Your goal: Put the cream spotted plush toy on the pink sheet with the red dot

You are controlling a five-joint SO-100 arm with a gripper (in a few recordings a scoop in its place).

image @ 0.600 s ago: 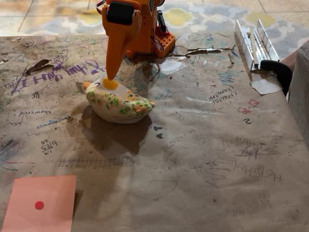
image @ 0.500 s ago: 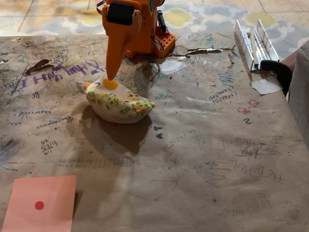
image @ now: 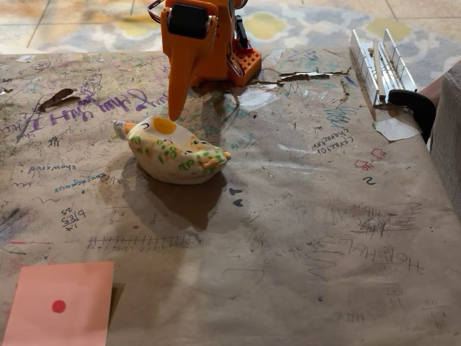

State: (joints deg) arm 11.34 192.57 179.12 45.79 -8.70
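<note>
The orange gripper [image: 175, 108] hangs point-down at the far side of the table; its fingers read as one tapered spike, so whether they are spread or pressed together cannot be told. The cream spotted plush toy [image: 175, 150] lies on the scribbled brown table cover [image: 302, 216] just below and toward the camera from the fingertip, apparently not gripped. Its long axis runs left to right. The pink sheet with the red dot [image: 61, 303] lies well apart, nearer the camera and to the left. The handwriting is upside down and mostly illegible.
</note>
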